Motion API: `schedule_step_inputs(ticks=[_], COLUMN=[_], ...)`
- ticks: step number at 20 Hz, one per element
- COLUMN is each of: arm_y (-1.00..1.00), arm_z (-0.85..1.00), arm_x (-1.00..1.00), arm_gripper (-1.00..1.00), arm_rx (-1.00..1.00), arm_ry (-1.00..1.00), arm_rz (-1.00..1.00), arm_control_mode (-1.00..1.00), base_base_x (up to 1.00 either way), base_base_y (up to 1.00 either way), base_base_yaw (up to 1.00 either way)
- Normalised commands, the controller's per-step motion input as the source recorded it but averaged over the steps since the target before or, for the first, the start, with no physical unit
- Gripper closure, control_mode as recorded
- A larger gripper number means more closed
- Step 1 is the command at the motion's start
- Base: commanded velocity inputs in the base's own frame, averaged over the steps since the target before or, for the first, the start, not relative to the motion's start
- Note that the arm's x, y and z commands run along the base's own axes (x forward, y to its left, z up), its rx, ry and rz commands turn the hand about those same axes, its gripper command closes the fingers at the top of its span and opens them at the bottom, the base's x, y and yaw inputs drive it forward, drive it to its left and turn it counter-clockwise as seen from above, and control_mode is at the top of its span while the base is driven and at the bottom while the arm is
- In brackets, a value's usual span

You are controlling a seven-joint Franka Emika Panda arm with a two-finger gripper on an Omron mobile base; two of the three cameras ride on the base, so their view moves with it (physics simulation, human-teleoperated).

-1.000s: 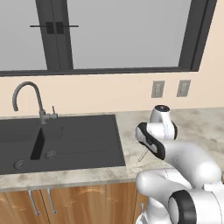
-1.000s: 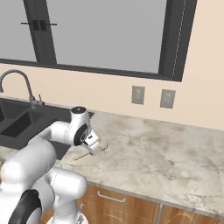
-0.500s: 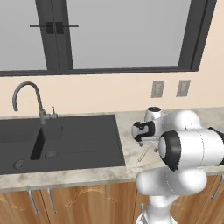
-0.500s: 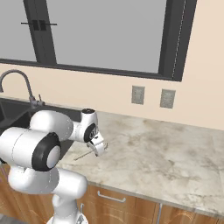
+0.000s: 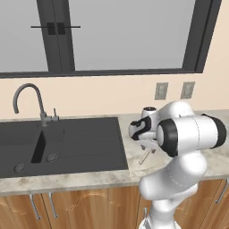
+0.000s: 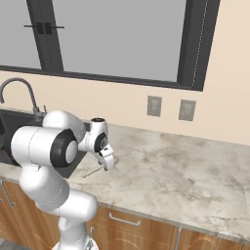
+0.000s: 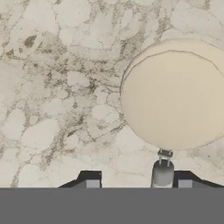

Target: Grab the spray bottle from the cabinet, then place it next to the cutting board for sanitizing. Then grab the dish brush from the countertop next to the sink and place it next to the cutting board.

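Arm swung farther over the beige-grey marbled countertop [image 6: 185, 171]; gripper [image 6: 108, 161] low over thin grey-white dish brush [image 6: 93, 171], jaws' grip indiscernible.

the dish brush [image 5: 145, 156] lies on the countertop [image 6: 185, 171], just right of the sink [image 5: 62, 143]; window behind

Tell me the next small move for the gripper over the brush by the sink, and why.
Probably close the gripper on the dish brush before any lift. In the hand view its grey handle stands between the two fingertips, nearer one, with a gap only on the other side, so nothing is gripped yet. The base views show the gripper low over the brush on the countertop beside the sink.
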Motion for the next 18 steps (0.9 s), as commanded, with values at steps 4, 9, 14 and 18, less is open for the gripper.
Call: schedule_step_inputs(ticks=[4,9,14,18], arm_y=[0.0,-0.01,-0.05,0.0], arm_z=[-0.14,0.19,0.75,0.67], arm_x=[0.11,-0.16,-0.25,-0.05], arm_gripper=[1.0,1.0,1.0,1.0], arm_rx=[0.01,0.06,0.06,0.09], arm_ry=[0.0,-0.13,-0.41,-0.4], arm_rz=[-0.01,0.01,0.07,0.16], arm_control_mode=[-1.0,-1.0,-1.0,-1.0], base_base_x=[0.0,0.0,0.0,0.0], base_base_y=[0.0,0.0,0.0,0.0], base_base_yaw=[0.0,0.0,0.0,0.0])
